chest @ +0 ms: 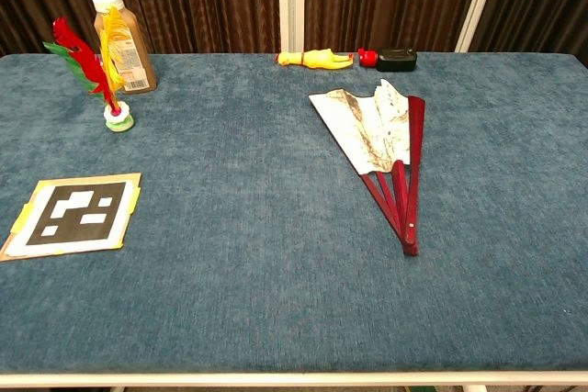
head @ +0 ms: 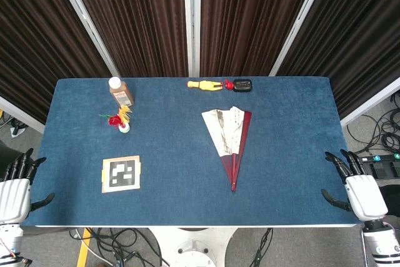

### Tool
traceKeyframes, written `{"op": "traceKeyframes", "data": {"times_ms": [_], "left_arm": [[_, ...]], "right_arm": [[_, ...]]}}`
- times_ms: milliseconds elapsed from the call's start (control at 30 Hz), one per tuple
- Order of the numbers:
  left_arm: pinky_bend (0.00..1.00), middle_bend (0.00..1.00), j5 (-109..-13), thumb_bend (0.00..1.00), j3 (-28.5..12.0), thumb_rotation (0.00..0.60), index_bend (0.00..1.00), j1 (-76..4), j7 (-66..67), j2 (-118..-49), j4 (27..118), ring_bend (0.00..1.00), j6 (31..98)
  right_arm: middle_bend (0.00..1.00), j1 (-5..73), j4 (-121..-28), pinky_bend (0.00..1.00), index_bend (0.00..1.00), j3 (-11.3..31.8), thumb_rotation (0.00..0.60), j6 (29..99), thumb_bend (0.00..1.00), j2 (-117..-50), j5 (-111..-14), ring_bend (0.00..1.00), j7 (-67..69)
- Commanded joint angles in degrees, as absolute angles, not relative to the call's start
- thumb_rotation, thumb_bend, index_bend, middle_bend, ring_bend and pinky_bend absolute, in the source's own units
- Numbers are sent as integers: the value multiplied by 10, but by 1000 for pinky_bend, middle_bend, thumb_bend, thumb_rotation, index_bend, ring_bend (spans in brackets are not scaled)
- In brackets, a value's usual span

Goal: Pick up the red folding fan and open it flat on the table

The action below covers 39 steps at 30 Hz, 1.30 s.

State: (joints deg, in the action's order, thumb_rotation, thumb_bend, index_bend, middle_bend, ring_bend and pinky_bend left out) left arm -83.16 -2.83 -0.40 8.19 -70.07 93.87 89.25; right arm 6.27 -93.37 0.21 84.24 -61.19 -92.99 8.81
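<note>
The red folding fan lies flat on the blue table, partly spread, its white printed paper toward the back and its red ribs meeting at a pivot near the front; in the chest view the fan sits right of centre. My left hand hovers off the table's front left corner with fingers apart, holding nothing. My right hand hangs off the front right corner, fingers apart and empty. Both hands are far from the fan and neither shows in the chest view.
A brown bottle and a small feather shuttlecock stand at the back left. A marker card lies front left. A yellow rubber chicken and a black device lie along the table's back edge.
</note>
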Motion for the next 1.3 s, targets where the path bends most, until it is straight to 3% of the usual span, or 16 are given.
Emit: {"op": "traceKeyframes", "data": {"times_ms": [33,333,600,700,833,933,1133,1300], "left_arm": [[134,134,-832,0,-29,600,252,-4,82,-701,938,62,894],[134,134,-836,0,-26,600,252,-6,84,-701,938,62,889],[134,134,-832,0,-28,600,252,-8,81,-700,939,62,884],[134,134,-827,0,-28,600,252,-8,81,-700,939,62,880],[134,134,-822,0,-26,600,252,-9,84,-701,939,62,874],[134,134,-816,0,-28,600,252,-11,84,-701,940,62,868],[134,134,-810,0,-28,600,252,-13,85,-699,939,62,861],[134,134,-804,0,-34,600,252,-21,91,-697,943,61,851]], "right_arm": [[213,62,-935,0,100,2,600,843,167,-611,-930,0,87],[213,72,-933,0,100,2,600,829,169,-610,-933,0,87],[239,187,-921,0,152,37,600,689,223,-632,-938,1,58],[276,241,-882,0,227,60,600,630,204,-678,-921,17,58],[303,302,-807,0,299,78,600,564,68,-756,-901,23,35],[327,339,-744,0,348,83,600,529,27,-815,-892,23,26],[339,386,-615,0,390,81,600,507,30,-914,-892,23,21],[345,409,-529,0,402,74,600,506,151,-970,-895,23,46]]}}
